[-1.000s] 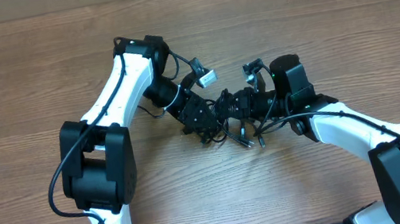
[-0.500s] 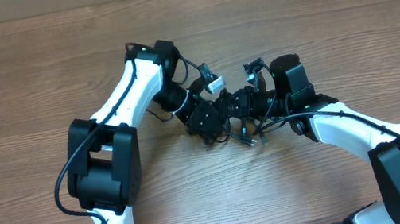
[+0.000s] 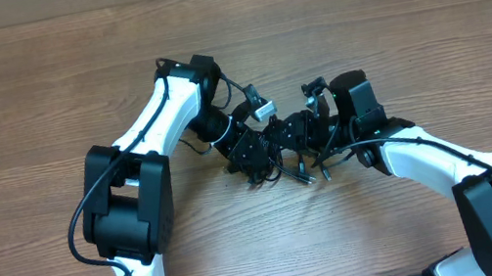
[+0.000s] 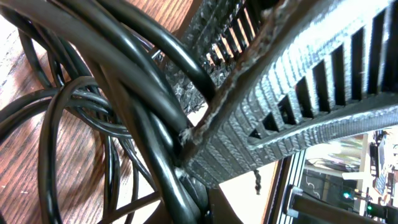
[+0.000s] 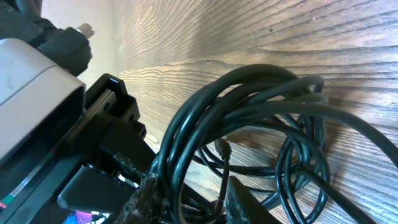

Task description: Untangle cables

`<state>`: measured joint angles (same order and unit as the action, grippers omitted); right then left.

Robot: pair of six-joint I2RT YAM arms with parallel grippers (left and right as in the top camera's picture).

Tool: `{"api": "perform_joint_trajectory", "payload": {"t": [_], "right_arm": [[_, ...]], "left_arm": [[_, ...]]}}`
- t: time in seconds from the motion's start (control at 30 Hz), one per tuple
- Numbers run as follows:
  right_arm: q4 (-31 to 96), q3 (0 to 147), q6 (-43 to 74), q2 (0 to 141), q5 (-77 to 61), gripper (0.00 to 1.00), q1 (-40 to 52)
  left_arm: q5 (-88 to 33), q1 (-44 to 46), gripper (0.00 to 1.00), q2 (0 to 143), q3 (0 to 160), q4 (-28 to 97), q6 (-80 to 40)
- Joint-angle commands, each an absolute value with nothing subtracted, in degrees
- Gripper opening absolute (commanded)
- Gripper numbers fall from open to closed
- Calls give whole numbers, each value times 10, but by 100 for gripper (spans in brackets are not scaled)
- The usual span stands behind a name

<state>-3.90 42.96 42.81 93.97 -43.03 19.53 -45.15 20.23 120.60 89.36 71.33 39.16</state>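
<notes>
**Both grippers at the cable knot, mid-table**

Overhead: The cables (image 3: 292, 168) hang in one dark knot above the wooden table (image 3: 39, 82), about mid-table. Left gripper (image 3: 263, 150) sits at the knot's edge on the left arm's side. Right gripper (image 3: 303, 134) sits at the opposite edge. The two heads are close together, the knot under and between them. A few loops spill out of the knot toward the robot's base. Individual cords can't be separated from this height.

Left wrist: Ribbed black fingers (image 4: 298, 93) are pressed together. Several glossy cords run into the seam where they meet and are pinched there. More loops fan out from the pinch and hang above the wood.

Right wrist: Fingers (image 5: 146, 199) stand a little apart. A bundle of cords passes through the gap, close against one finger and not clamped. From there the cords curve away in round coils held up off the table.
</notes>
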Motion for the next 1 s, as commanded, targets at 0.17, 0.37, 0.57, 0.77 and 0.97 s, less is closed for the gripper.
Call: {"api": "perform_joint_trajectory", "payload": {"t": [0.17, 0.37, 0.57, 0.77, 0.97], "right_arm": [[-28, 430, 418, 939, -420, 20, 196], [-26, 430, 417, 939, -420, 13, 196], [-6, 430, 415, 939, -395, 13, 196], [19, 430, 415, 939, -373, 6, 196], [36, 430, 378, 939, -338, 4, 195]], "left_arm": [[-460, 202, 4, 1204, 891, 715, 403], [-471, 202, 4, 1204, 891, 715, 403], [-483, 202, 4, 1204, 891, 714, 408], [-485, 202, 4, 1204, 891, 715, 407], [-483, 202, 4, 1204, 891, 715, 407]]}}
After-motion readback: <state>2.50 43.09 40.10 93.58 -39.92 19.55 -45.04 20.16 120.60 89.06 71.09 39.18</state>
